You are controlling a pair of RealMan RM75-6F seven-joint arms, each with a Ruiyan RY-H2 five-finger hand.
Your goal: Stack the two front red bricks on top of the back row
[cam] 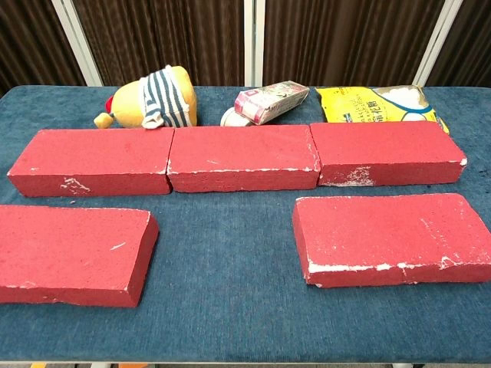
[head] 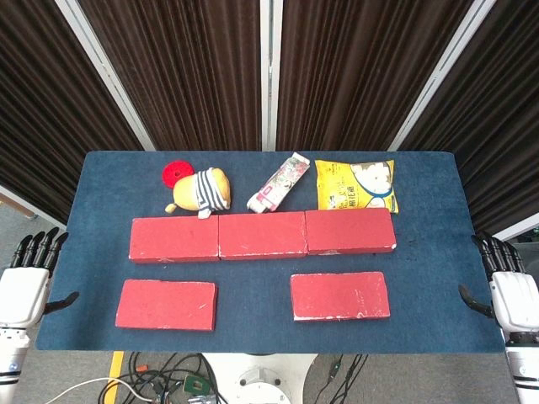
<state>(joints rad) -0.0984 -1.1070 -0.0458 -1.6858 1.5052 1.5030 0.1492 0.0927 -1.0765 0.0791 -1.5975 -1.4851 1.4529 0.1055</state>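
Note:
Three red bricks lie end to end as the back row (head: pixel 262 236) (cam: pixel 242 157) across the middle of the blue table (head: pixel 253 332). In front of it lie two separate red bricks: the front left brick (head: pixel 167 304) (cam: pixel 69 254) and the front right brick (head: pixel 339 295) (cam: pixel 395 238). My left hand (head: pixel 25 282) hangs off the table's left edge, fingers spread and holding nothing. Beyond the right edge, my right hand (head: pixel 508 290) is likewise spread and empty. Neither hand shows in the chest view.
Behind the back row sit a striped plush toy (head: pixel 202 191) (cam: pixel 153 100) with a red disc (head: pixel 178 173), a pink packet (head: pixel 279 183) (cam: pixel 270 102) and a yellow snack bag (head: pixel 355 185) (cam: pixel 380 103). Dark curtains hang behind the table. Cables lie on the floor in front.

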